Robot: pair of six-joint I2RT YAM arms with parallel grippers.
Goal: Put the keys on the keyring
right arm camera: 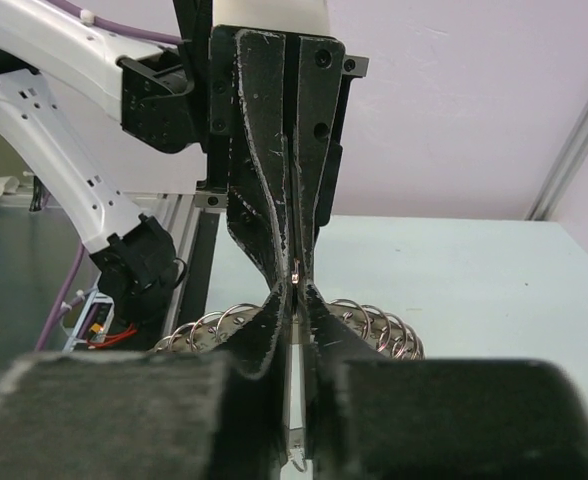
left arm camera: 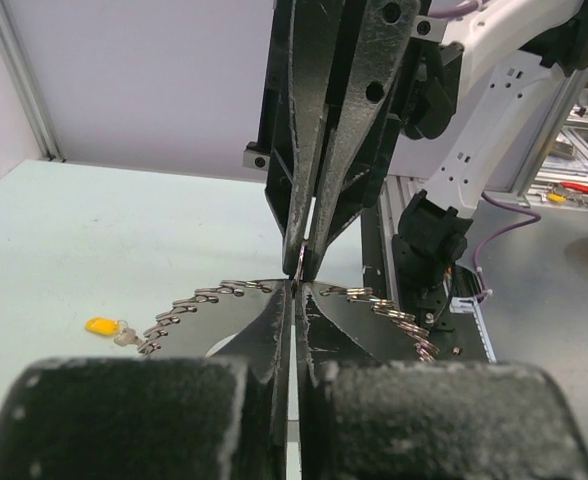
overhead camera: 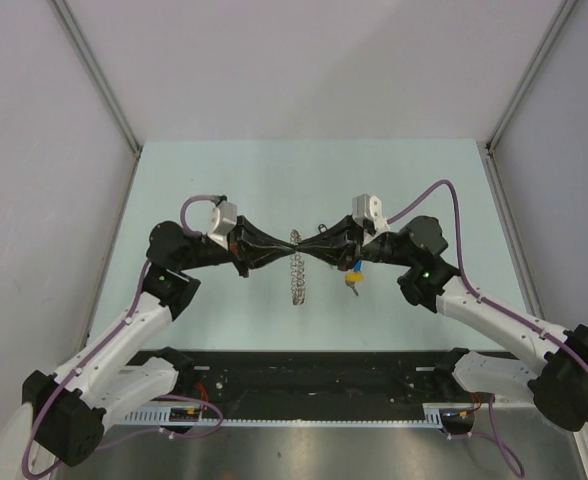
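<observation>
The keyring (overhead camera: 298, 275) hangs on edge in the air over the middle of the counter (overhead camera: 224, 180), its coiled rim fanning out to either side of the fingertips in both wrist views. The left gripper (overhead camera: 286, 243) and the right gripper (overhead camera: 306, 241) meet tip to tip at the top of the ring, each with its fingers pressed together on the rim. Just to the right of the ring, under the right gripper, lie two keys (overhead camera: 353, 275), one blue and one yellow. In the left wrist view the yellow key (left arm camera: 104, 326) rests flat on the counter, apart from the ring.
</observation>
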